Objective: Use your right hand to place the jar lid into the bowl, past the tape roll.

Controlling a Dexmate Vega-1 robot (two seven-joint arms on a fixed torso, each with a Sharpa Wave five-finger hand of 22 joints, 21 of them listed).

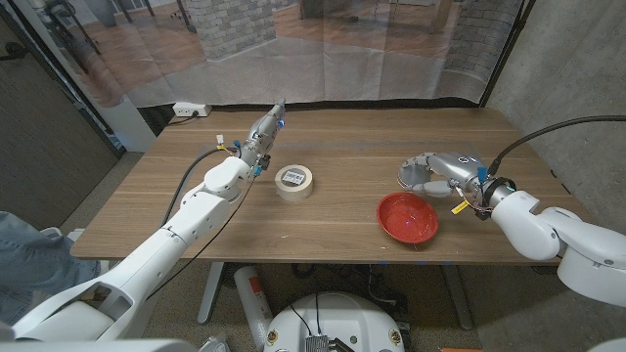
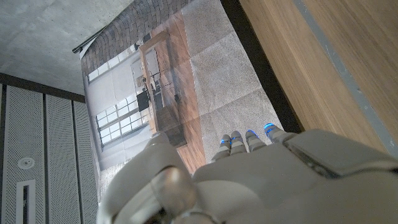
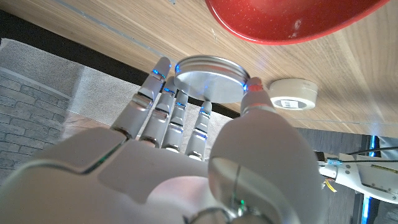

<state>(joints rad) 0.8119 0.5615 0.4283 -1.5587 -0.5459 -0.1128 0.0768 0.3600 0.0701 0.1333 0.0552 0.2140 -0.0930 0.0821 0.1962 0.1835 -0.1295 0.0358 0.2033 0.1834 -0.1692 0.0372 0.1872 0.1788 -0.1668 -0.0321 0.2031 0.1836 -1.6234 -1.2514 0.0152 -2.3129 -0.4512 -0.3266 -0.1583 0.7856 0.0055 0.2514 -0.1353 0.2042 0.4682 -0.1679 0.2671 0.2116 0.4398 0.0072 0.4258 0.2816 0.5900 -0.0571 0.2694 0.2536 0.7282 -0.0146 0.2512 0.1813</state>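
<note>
A silver jar lid (image 3: 208, 76) is pinched between the thumb and fingers of my right hand (image 3: 186, 155). In the head view the hand (image 1: 448, 174) holds the lid (image 1: 412, 175) just behind the red bowl (image 1: 408, 216), low over the table at the right. I cannot tell whether the lid touches the wood. The bowl (image 3: 292, 22) is empty. A white tape roll (image 1: 294, 181) lies left of the bowl, near the table's middle; it also shows past the lid in the right wrist view (image 3: 292, 93). My left hand (image 1: 262, 135) is raised behind the tape roll, fingers straight, holding nothing.
The wooden table (image 1: 342, 235) has bare room in front of the bowl and tape roll. A printed backdrop (image 1: 323, 49) hangs behind the far edge. A white power strip (image 1: 189, 110) sits at the back left. My left hand's back (image 2: 267, 180) faces left.
</note>
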